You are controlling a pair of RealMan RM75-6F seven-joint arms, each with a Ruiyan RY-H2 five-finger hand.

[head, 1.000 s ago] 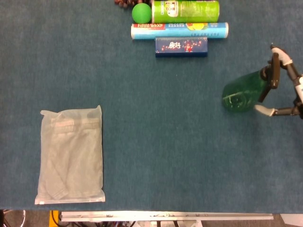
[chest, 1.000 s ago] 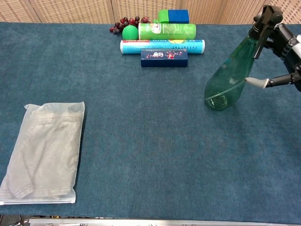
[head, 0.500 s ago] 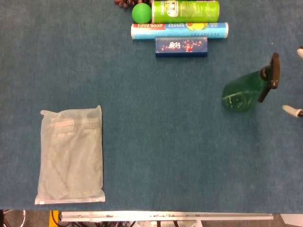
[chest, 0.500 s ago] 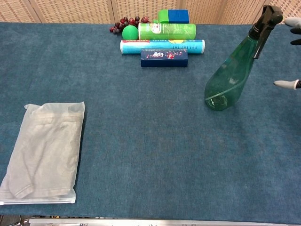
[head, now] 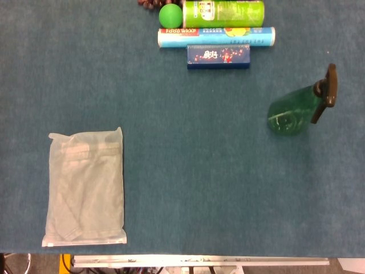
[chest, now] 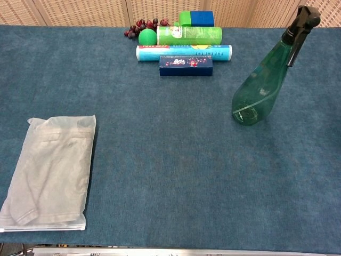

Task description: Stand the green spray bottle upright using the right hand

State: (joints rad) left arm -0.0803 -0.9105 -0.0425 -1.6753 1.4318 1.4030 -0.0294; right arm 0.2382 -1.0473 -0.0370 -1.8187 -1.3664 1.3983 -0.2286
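The green spray bottle [head: 293, 109] [chest: 262, 88] stands upright on its base on the blue table, at the right side. It is translucent green with a black trigger head [chest: 302, 19] at the top. Nothing touches it. Neither hand shows in the head view or the chest view.
A clear plastic bag with folded cloth [head: 85, 187] [chest: 49, 172] lies at the front left. At the back middle sit a green ball [head: 170, 15], a green can [head: 223, 13], a food wrap roll [head: 217, 37], a dark blue box [head: 218, 56] and dark grapes [chest: 141, 25].
The right hand let go of the bottle's neck and drew away to the right, out of both views. The bottle stays standing where it was.
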